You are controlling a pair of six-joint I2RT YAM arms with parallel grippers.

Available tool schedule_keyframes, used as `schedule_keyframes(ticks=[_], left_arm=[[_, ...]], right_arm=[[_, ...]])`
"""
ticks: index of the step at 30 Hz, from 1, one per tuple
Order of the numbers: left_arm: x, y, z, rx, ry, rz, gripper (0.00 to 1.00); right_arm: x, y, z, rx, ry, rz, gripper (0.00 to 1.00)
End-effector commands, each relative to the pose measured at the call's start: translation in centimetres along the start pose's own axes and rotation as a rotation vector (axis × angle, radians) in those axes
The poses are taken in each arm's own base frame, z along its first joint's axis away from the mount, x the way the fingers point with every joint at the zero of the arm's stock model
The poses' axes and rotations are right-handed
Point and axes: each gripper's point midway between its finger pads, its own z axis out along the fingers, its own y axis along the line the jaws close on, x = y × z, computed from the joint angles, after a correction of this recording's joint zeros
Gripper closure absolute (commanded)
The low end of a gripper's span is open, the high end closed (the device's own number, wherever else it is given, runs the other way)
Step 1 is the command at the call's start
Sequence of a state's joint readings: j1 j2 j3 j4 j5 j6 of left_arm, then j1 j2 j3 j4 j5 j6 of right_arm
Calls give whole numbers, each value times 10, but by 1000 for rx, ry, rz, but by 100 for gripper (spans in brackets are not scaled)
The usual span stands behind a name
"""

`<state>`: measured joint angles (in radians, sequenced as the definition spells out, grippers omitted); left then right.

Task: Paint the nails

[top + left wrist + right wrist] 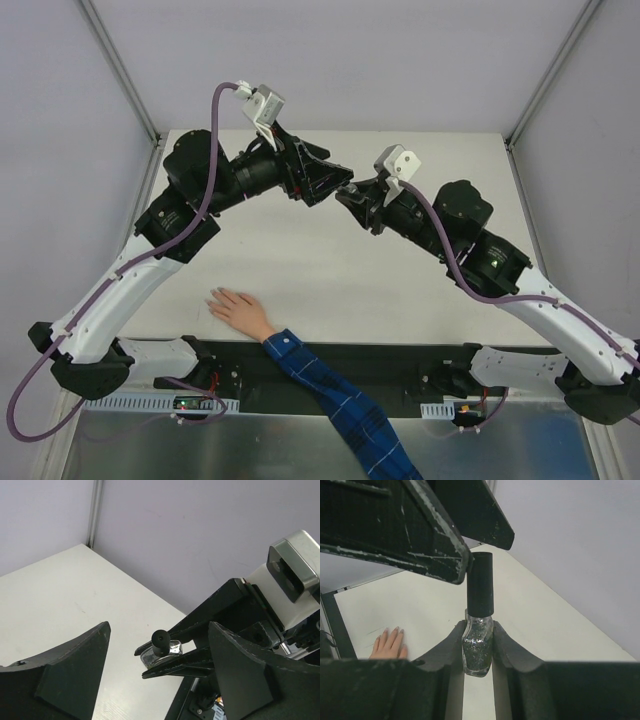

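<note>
A small glass bottle [478, 647] of dark glitter polish with a black cap [480, 584] is pinched upright between the fingers of my right gripper [478, 630], high above the table. My left gripper [160, 630] faces it, open, with its fingers [75, 675] spread on either side of the cap [161, 640] and not touching it. In the top view the two grippers meet nose to nose, left gripper [338, 180] and right gripper [352, 196]. The pale hand [238, 308] lies flat near the front edge, fingers close together, nails [386, 629] small and pale.
The blue plaid sleeve [340, 400] runs from the hand over the black front rail [330, 360] between the arm bases. Purple-grey walls and metal posts [125, 70] enclose the white table [300, 260] on three sides.
</note>
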<state>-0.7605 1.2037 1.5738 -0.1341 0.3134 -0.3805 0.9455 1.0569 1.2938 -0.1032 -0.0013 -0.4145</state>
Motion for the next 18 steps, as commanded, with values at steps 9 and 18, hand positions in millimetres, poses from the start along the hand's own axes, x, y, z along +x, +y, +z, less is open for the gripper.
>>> schedule_keyframes(ticks=[9, 18], left_arm=[[-1, -12, 4, 35, -12, -113, 46], [10, -19, 4, 90, 26, -130, 84]], right_arm=[[-50, -8, -10, 81, -138, -2, 100], [-58, -3, -15, 68, -169, 21, 100]])
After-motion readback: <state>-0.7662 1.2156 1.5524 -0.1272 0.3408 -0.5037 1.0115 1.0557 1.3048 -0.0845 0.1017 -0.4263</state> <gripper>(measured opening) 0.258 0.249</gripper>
